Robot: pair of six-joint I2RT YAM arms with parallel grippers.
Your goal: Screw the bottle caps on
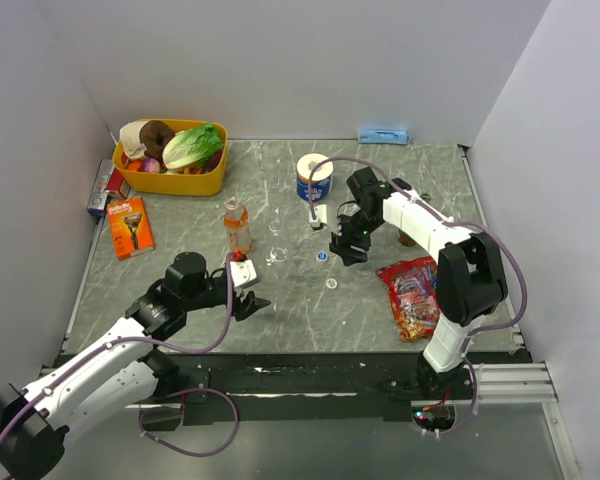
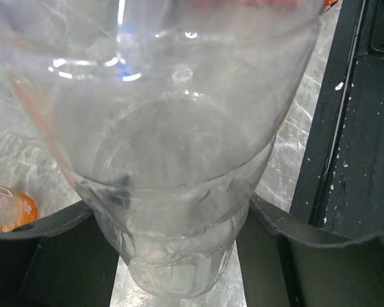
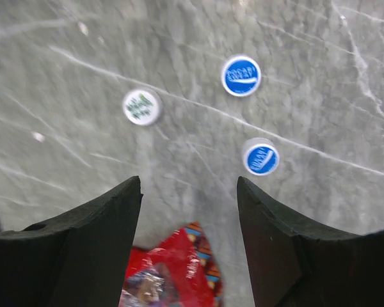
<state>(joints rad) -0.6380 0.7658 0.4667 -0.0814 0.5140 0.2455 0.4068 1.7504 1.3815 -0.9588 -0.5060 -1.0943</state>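
Note:
A colourless see-through bottle [image 2: 179, 160] fills the left wrist view, and my left gripper [image 2: 173, 211] is shut on it, a finger pressed to each side near its base. In the top view this gripper [image 1: 252, 303] sits at the table's front left, below the orange drink bottle [image 1: 237, 225]. Two blue bottle caps [image 3: 241, 75] [image 3: 261, 158] and a pale cap with green print [image 3: 141, 106] lie on the marble under my right gripper [image 3: 189, 185]. It hovers open and empty above them. From above, my right gripper [image 1: 345, 250] is just right of a blue cap [image 1: 322, 256].
A red snack bag [image 1: 412, 295] lies right of centre, and its corner shows between the right fingers [image 3: 173, 275]. A blue and white tub stands behind the right gripper. A yellow bin [image 1: 210, 182] of food sits back left, with an orange razor pack [image 1: 130, 225] in front of it.

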